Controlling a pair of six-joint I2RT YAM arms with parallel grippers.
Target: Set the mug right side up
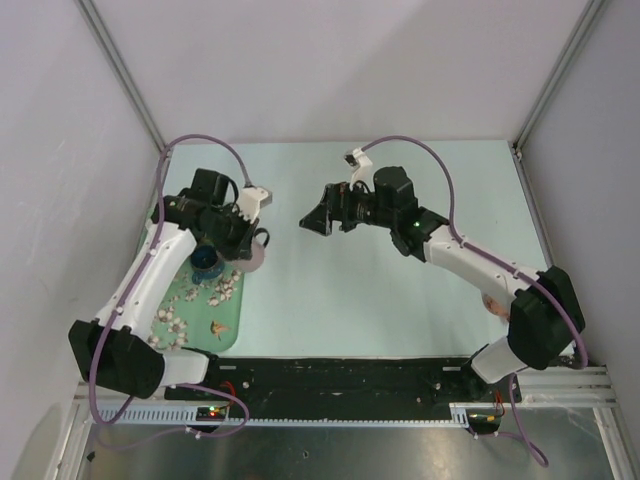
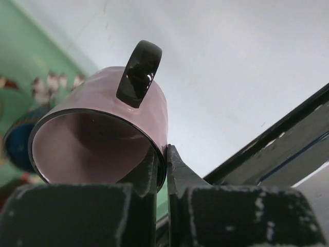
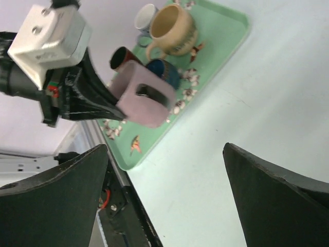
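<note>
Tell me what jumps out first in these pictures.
The left gripper pinches the rim of a pink mug with a black handle, on the left by the green tray. The right gripper gapes wide open over the table's middle, holding nothing. A tan mug sits on the tray among other mugs.

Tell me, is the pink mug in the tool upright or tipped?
Roughly upright, only somewhat tilted: the pink mug has its mouth toward the left tool, which pinches the rim.
</note>
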